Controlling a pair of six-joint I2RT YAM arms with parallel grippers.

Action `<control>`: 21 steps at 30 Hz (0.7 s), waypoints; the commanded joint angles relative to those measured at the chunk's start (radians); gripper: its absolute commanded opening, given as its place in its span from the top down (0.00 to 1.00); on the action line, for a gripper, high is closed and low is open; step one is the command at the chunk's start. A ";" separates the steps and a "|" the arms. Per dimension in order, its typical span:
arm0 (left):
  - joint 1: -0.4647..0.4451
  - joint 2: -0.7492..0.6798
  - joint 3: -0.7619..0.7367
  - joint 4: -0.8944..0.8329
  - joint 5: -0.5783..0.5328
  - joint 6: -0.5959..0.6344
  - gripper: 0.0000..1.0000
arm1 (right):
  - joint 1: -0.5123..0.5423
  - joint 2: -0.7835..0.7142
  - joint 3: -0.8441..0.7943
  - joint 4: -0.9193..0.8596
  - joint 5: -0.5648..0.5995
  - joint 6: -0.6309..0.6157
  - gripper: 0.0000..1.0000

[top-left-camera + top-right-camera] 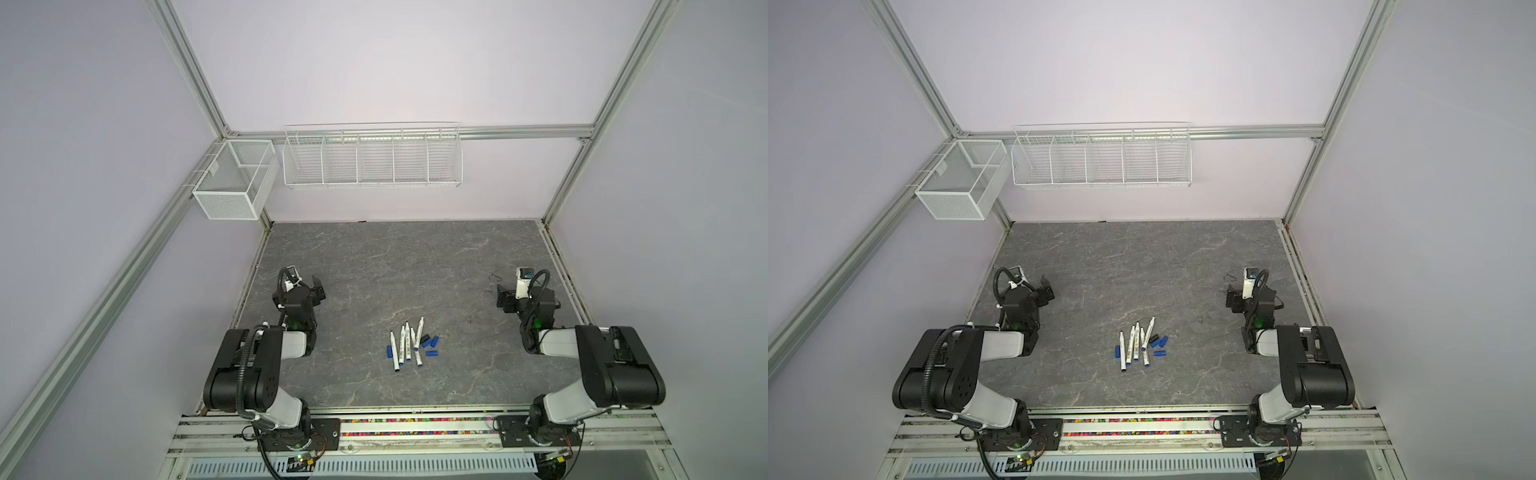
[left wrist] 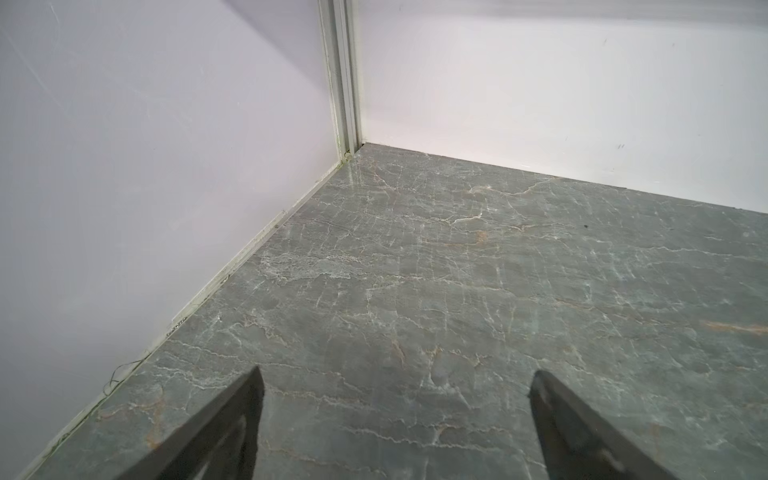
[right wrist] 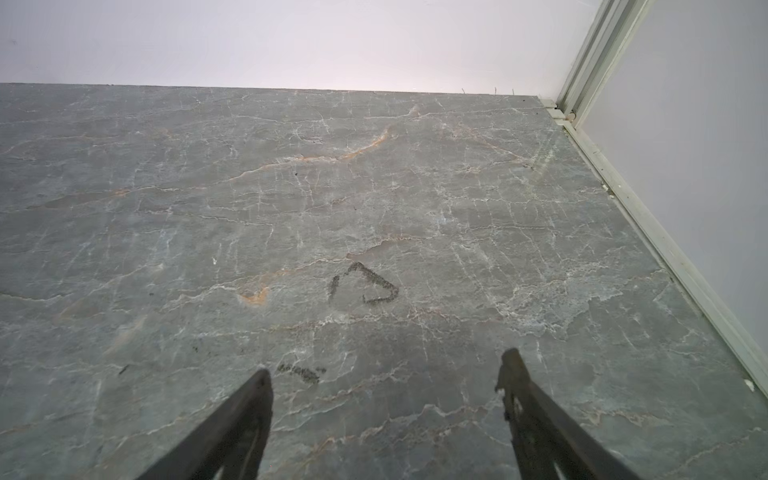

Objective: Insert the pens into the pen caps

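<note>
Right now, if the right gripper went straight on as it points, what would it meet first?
The right gripper would probably touch the table near the black scribble; depth is unclear.

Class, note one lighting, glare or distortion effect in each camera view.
In both top views wide-angle distortion splays the frame posts and the pens look soft; in the left wrist view a reflection streaks the tabletop near the corner; in the right wrist view the wall glows washed-out.

Black-and-white arms (image 1: 291, 345), ribbed black cable (image 1: 241, 374), left hand (image 2: 397, 372) and right hand (image 3: 386, 362) black.
</note>
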 commanded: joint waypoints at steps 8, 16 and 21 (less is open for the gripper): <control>0.002 0.012 -0.012 0.044 -0.001 0.014 0.01 | -0.006 -0.007 0.012 0.006 -0.012 -0.011 0.12; 0.003 0.011 -0.011 0.044 -0.003 0.014 0.01 | -0.006 -0.007 0.013 0.005 -0.013 -0.012 0.12; 0.002 0.013 -0.010 0.044 -0.003 0.014 0.01 | -0.007 -0.007 0.012 0.005 -0.014 -0.010 0.12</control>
